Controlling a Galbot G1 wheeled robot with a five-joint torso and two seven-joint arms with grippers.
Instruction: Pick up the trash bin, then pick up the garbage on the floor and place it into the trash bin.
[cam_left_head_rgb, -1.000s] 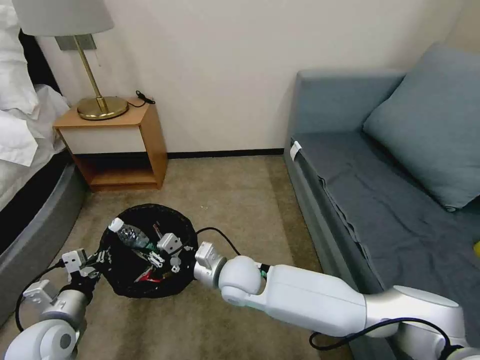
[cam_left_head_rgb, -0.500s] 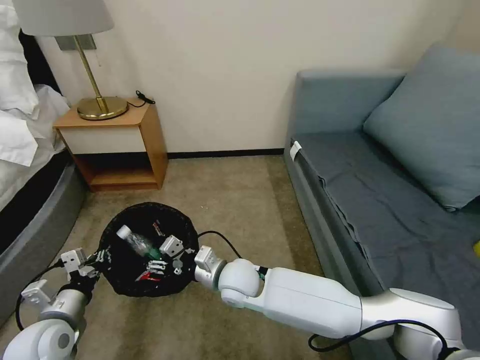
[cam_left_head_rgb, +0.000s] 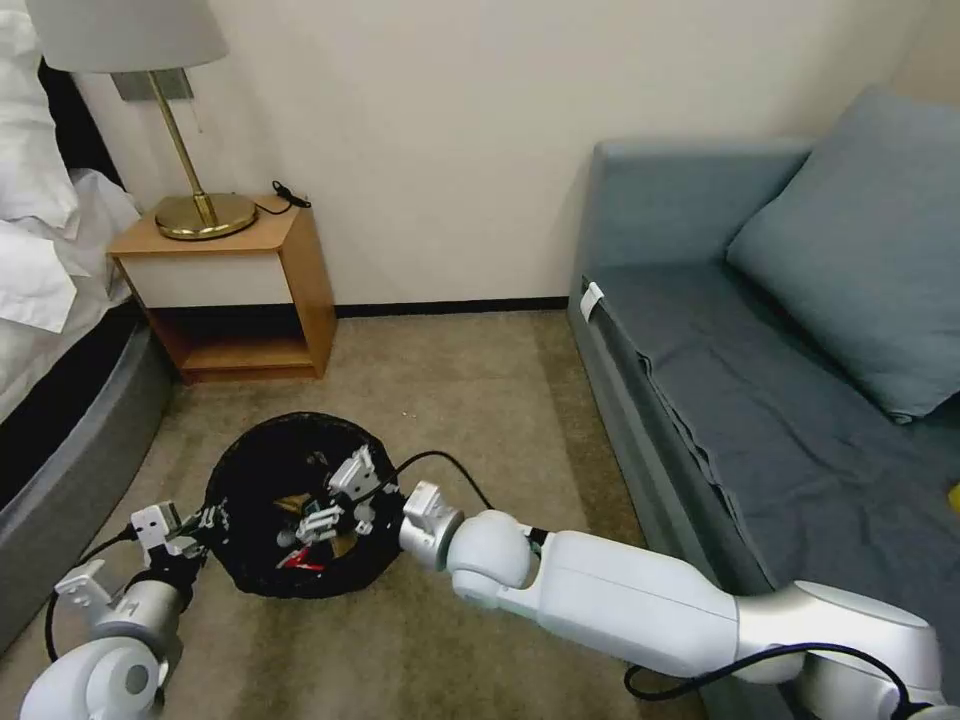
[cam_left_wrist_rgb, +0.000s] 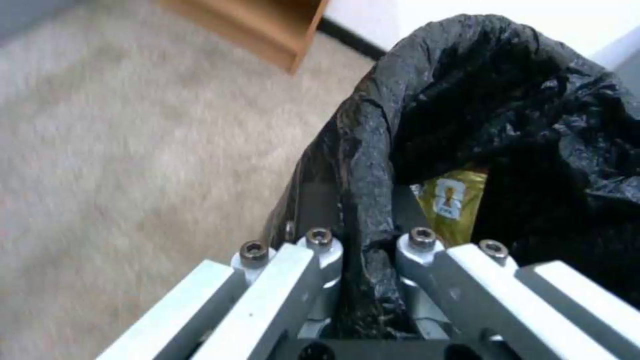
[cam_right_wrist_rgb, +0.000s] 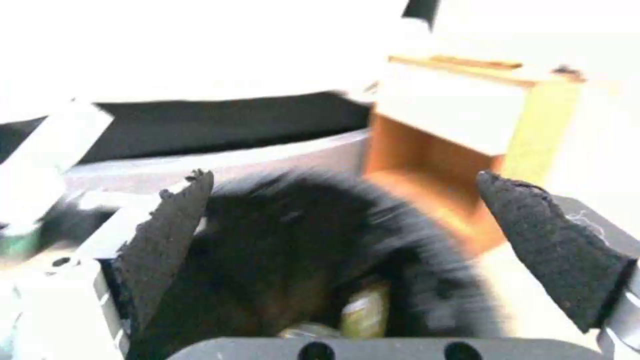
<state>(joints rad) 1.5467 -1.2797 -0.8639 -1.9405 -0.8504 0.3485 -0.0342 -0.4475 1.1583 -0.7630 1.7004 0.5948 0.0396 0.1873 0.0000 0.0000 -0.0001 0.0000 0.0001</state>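
Note:
The trash bin (cam_left_head_rgb: 262, 445), lined with a crinkly black bag, is beside the nightstand, held up above the carpet. My left gripper (cam_left_head_rgb: 207, 521) is shut on its near rim; in the left wrist view the fingers (cam_left_wrist_rgb: 319, 250) pinch the bag's edge (cam_left_wrist_rgb: 363, 165). My right gripper (cam_left_head_rgb: 320, 518) hangs open over the bin's mouth with nothing between its black pads (cam_right_wrist_rgb: 167, 235). Garbage lies inside the bin: a red packet (cam_left_head_rgb: 300, 562), a gold wrapper (cam_left_wrist_rgb: 455, 200) and a yellow-green piece (cam_right_wrist_rgb: 363, 310). The bottle is hidden.
A wooden nightstand (cam_left_head_rgb: 235, 290) with a brass lamp (cam_left_head_rgb: 200, 210) stands by the wall behind the bin. A bed (cam_left_head_rgb: 60, 400) runs along the left and a grey-blue sofa (cam_left_head_rgb: 760, 380) along the right. Bare carpet (cam_left_head_rgb: 470, 390) lies between them.
The clear bottle at the right gripper's tips a second ago dropped deeper into the bin and is now out of sight. The right gripper, now empty, has tilted upward.

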